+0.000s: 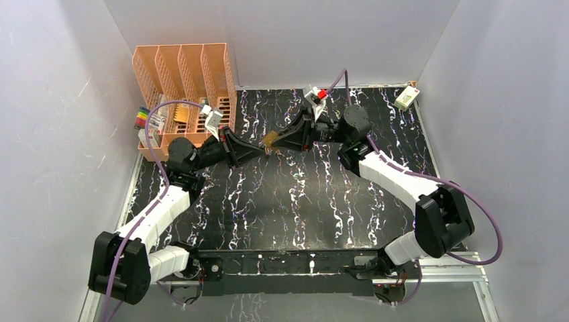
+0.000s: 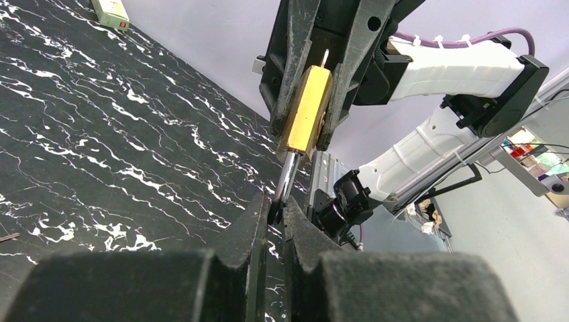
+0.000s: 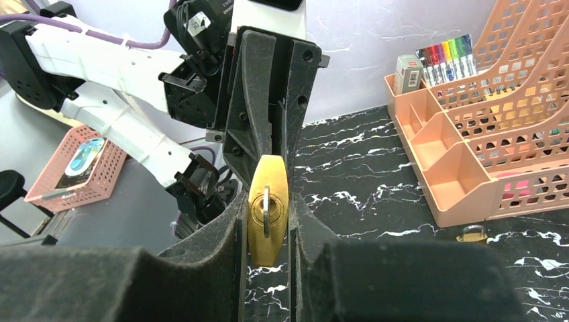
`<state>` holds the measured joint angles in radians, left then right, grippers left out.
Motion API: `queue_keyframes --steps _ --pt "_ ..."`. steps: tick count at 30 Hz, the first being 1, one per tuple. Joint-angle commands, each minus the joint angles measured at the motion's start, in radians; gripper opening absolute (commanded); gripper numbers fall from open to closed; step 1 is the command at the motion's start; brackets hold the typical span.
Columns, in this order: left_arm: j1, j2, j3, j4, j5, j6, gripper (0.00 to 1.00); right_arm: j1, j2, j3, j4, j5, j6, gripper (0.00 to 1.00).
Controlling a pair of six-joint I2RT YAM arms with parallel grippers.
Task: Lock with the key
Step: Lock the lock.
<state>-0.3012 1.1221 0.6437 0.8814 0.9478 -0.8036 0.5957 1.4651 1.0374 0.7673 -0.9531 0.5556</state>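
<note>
Leftmost, an orange desk organiser (image 1: 184, 80) is set at the far edge of the black marbled table (image 1: 295, 201). Next, the left gripper (image 2: 276, 208) is seen clamped tight on the silver shackle (image 2: 286, 176) of the brass padlock (image 2: 307, 107), which is held in the air above the middle of the table. Its body is pinched between the fingers of the right gripper (image 3: 267, 201), and the key (image 3: 266, 211) is lodged in the keyhole, facing the right wrist. In the far right corner a small white box (image 1: 406, 98) is laid.

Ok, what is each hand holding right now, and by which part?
Right hand clamps the brass padlock by its body's sides; left hand pinches what looks like its silver shackle.
</note>
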Motion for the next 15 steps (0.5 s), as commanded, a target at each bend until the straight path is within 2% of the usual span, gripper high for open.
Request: queue_keyframes --steps 1,8,15 --pt "-0.03 -0.056 0.065 0.159 -0.15 -0.023 0.0 0.127 0.013 -0.074 -0.102 -0.156 -0.034 0.0" --pt "-0.012 -0.065 0.072 0.157 -0.156 -0.03 0.0 0.136 0.014 -0.13 -0.07 -0.151 -0.02 0.0" --pt "-0.012 -0.044 0.086 0.183 -0.153 -0.046 0.0 0.18 0.085 -0.115 -0.001 -0.152 0.015 0.0"
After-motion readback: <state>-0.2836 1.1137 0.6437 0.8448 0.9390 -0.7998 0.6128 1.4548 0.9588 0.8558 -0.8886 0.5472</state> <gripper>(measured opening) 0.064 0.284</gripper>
